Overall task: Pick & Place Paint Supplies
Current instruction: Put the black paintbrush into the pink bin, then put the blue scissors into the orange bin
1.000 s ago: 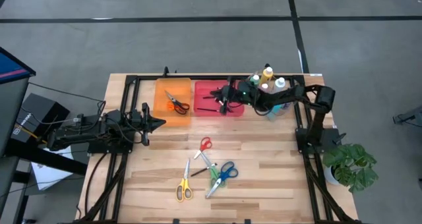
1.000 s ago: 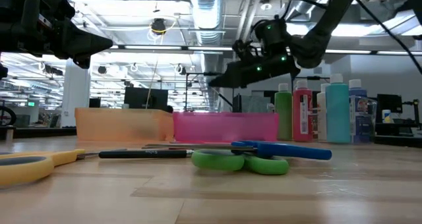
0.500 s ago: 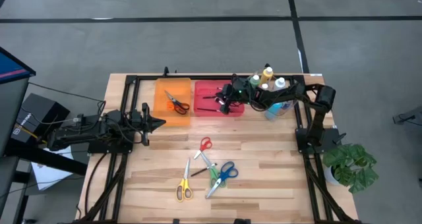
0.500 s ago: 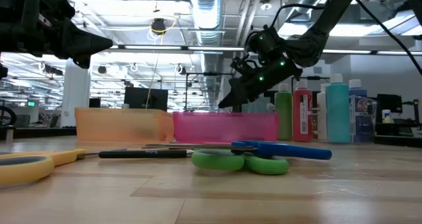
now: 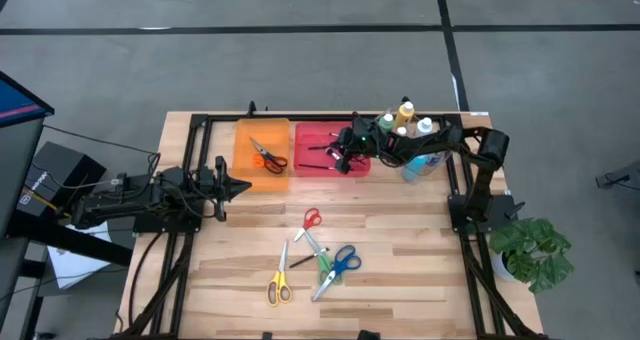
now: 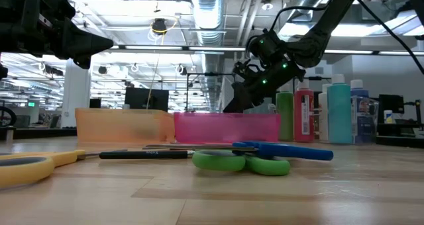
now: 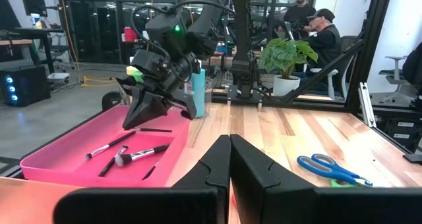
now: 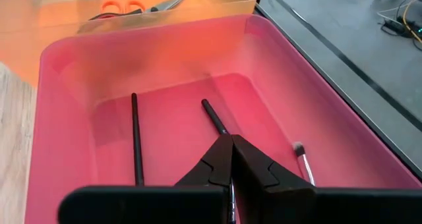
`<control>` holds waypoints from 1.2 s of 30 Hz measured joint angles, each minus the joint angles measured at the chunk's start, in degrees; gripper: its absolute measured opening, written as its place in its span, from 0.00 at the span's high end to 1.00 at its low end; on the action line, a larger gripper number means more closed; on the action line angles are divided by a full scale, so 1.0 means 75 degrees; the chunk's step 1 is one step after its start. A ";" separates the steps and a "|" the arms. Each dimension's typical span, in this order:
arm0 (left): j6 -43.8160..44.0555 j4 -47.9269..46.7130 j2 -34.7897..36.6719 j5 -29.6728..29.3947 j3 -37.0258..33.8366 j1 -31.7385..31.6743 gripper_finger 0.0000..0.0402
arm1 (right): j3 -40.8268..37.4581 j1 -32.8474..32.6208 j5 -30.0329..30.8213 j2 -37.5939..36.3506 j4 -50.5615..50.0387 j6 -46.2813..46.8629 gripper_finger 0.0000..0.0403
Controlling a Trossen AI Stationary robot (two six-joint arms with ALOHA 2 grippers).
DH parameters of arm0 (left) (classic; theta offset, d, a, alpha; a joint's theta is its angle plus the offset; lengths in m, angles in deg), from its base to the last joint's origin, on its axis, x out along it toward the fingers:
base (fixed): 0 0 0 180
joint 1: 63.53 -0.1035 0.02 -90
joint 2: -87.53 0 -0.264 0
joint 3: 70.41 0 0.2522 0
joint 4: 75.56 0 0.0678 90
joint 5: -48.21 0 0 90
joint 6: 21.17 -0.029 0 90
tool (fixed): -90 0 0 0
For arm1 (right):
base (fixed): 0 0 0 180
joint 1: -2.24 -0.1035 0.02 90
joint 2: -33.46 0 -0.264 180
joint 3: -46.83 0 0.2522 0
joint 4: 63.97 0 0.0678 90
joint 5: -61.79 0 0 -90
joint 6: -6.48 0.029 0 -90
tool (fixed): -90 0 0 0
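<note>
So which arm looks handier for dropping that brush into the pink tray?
The right: its fingers are shut on a brush directly over the pink tray. The left gripper waits beside the orange bin.

Worktop [image 5: 400,280]: light wooden planks, black frame rails along the edges.
Potted plant [image 5: 530,248]: green, beside the worktop's right edge.
Black box [image 5: 45,180]: left of the worktop.
People [image 7: 315,25]: two, in caps, one standing and one seated far behind.

Overhead and table-level views (both far) share the pink tray [image 5: 322,146]; wrist cameras sit close.
</note>
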 joint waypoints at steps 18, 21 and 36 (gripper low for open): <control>0.0000 0.0000 0.0000 0.0000 0.0000 0.0003 0.99 | 0.0000 -0.0071 -0.0111 -0.0004 0.0106 0.0154 0.78; -0.0002 0.0000 0.0000 0.0000 0.0000 0.0002 0.99 | 0.0000 -0.0308 -0.0363 -0.0176 0.0158 -0.0018 0.69; -0.0002 0.0000 0.0000 0.0000 0.0000 0.0002 0.99 | 0.0000 -0.3696 -0.0408 -0.0664 -0.1334 -0.0320 0.53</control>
